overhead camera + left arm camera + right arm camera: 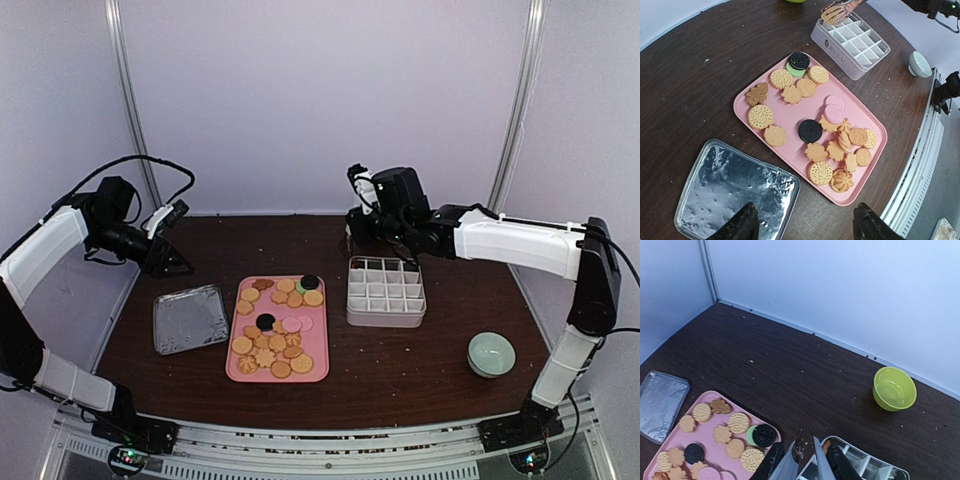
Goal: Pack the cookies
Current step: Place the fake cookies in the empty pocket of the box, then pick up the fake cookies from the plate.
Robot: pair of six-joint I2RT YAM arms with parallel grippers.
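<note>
Several cookies [272, 330] lie on a pink tray [318, 365], mostly tan, with two black and a few pink ones [834, 107]. A white divided box [386, 291] stands to the tray's right. My right gripper [804, 462] is shut on metal tongs [801, 452] and hovers over the box's far left corner [826, 37]. A tan cookie [831, 15] sits at the tongs' tips; I cannot tell whether it is pinched or lying in the cell. My left gripper [805, 227] hangs open and empty, high over the foil tray.
A foil tray [190, 318] lies left of the pink tray. A pale green bowl [491, 353] stands at the near right, and a lime bowl [894, 388] sits by the back wall. Crumbs dot the dark table; white walls close in the back and sides.
</note>
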